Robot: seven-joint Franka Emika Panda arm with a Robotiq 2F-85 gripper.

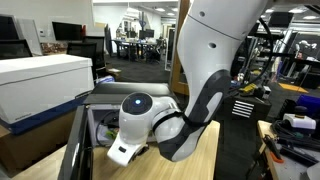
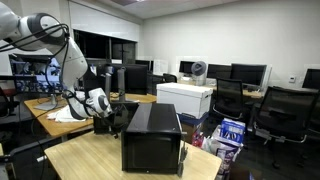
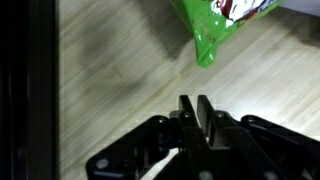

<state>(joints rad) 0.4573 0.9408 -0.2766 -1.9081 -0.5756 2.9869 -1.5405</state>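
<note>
In an exterior view the one white arm [image 1: 215, 40] fills the middle, bending down to the wooden table [image 1: 235, 150]. A single white box [image 1: 40, 80] sits at nine o'clock of it and a dark upright edge [image 1: 72, 150] runs close by the wrist at seven o'clock, so that side is tight, while bare wood lies open at four o'clock. The fingers are hidden here. In an exterior view from across the room the gripper [image 2: 100, 124] hangs low over the table, one black box [image 2: 152, 138] just beside it at three o'clock. In the wrist view the gripper [image 3: 195, 102] comes in from six o'clock, its two fingers [image 3: 186, 108] drawn nearly together, only a slit between and nothing in it. One green bag [image 3: 215, 25] sticks out over the wood at twelve o'clock, its corner pointing at the fingertips but apart from them. A black edge [image 3: 40, 80] bounds the wood at nine o'clock; the stretch between is bare.
</note>
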